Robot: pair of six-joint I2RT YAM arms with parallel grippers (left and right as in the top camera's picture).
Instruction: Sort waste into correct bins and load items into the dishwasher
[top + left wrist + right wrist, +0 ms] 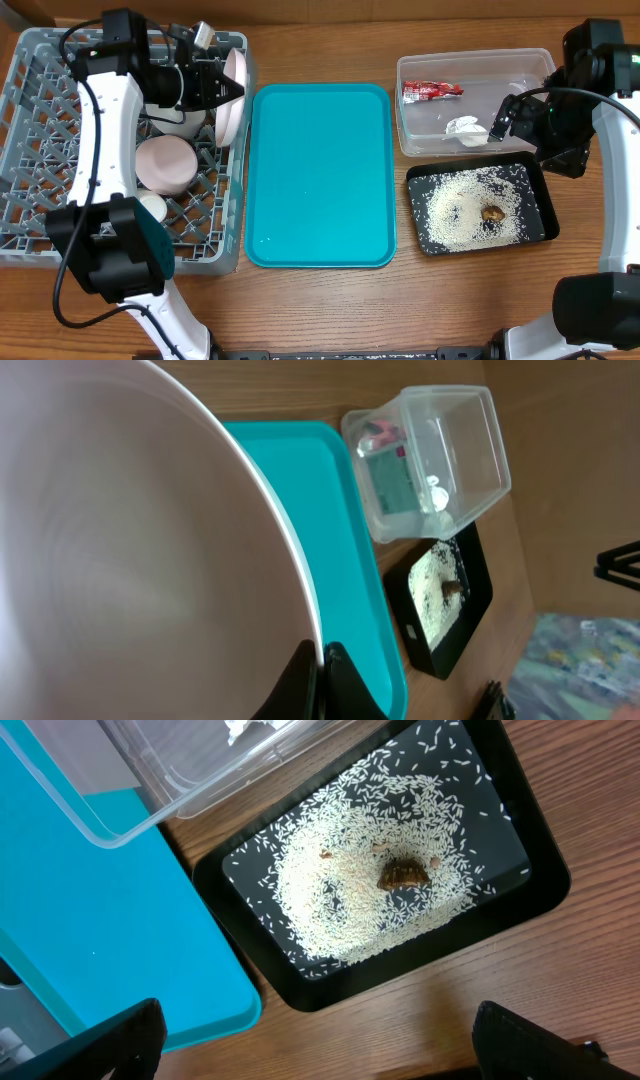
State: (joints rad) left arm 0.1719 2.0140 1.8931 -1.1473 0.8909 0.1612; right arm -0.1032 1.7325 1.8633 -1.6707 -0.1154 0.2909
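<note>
From above, you see the left gripper (222,88) closed on the rim of the white plate (237,115), which stands on its edge at the right side of the grey dish rack (40,170). In the rack there are also a pinkish bowl (165,163) and a small white cup (150,207). The teal tray (320,175) lies between the rack and the two bins. The clear tub (520,60) holds the red wrapper (432,90) and the white tissue (466,129). The black tray (540,205) just below it holds the rice grains (455,205) and the brown food scrap (492,212). The right gripper (503,118) hangs over the right part of the tub. In the left wrist view the plate fills the left side, and you see the two fingertips (300,675) pinching its rim, with the teal tray and both bins behind. In the right wrist view the fingers (110,1045) stand wide apart with nothing between them, over the black tray and the wooden table (560,960). The scrap sits in the middle of the rice, and a corner of the tub with the tissue shows at the top.
</note>
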